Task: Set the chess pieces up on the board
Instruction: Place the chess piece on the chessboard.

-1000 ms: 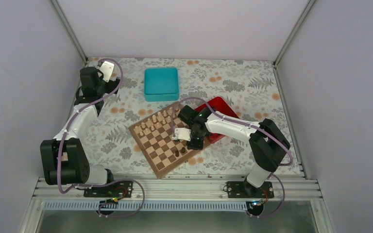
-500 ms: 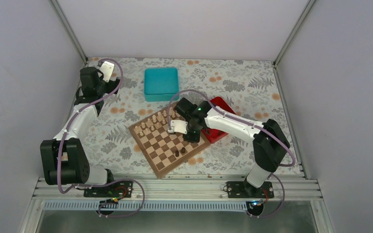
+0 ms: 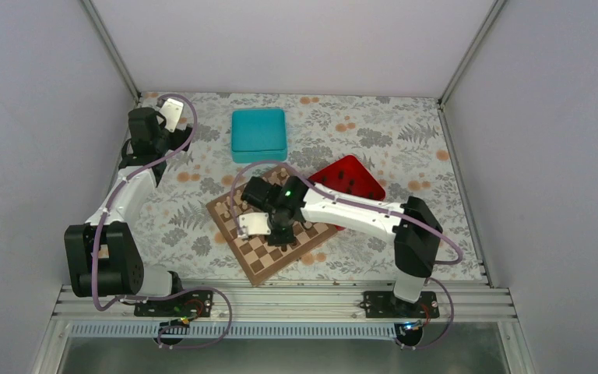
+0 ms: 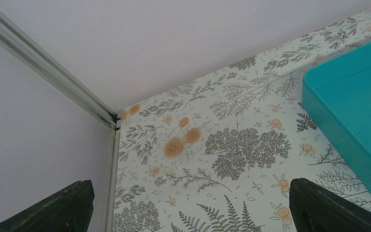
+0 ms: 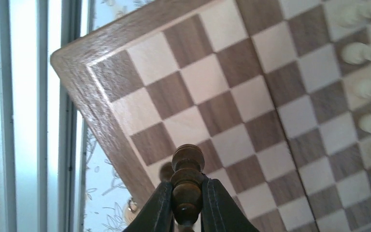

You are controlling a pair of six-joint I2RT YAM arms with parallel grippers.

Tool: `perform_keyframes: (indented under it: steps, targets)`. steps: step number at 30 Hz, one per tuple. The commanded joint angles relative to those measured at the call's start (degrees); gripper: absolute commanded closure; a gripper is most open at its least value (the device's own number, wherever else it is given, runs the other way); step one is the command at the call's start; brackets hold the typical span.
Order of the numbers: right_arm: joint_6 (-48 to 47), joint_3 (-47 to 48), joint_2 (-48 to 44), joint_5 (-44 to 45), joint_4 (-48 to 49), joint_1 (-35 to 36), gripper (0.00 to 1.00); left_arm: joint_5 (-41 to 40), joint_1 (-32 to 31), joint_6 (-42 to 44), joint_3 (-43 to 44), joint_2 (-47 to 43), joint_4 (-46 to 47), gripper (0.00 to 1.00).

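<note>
- The right gripper [image 5: 186,200], pinching a dark chess piece [image 5: 187,166], had swung from beside the red tray [image 3: 349,174] to above the near corner of the board [image 5: 207,92], so placing looked next
- The left gripper [image 4: 193,212] stayed parked by the far corner, fingers spread, empty

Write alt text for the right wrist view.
The right gripper clamps a dark brown chess piece over squares near a corner of the chessboard. Pale pieces stand along the frame's right side.
</note>
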Motion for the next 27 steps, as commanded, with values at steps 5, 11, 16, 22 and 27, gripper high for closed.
perform_keyframes:
  steps: [5,11,16,22,27]
  targets:
    - [0.93,-2.27,2.78,-1.43,0.19,4.41,0.91,0.78,0.34,0.05,-0.09,-0.87,0.30,0.00]
    - [0.96,-3.57,4.96,-2.08,1.56,6.61,0.91,0.87,0.27,0.00,-0.13,-0.76,0.28,0.00]
    - [0.52,-3.34,6.44,-2.42,2.34,7.37,0.91,0.67,0.32,0.05,-0.38,-0.95,0.50,0.00]
    - [0.32,-3.26,7.42,-2.13,3.08,7.47,0.91,0.67,0.36,0.05,-0.47,-0.86,0.60,0.00]
    - [0.39,-3.59,7.24,-2.58,3.37,7.47,0.91,0.86,0.36,0.05,-0.49,-0.96,0.48,0.00]
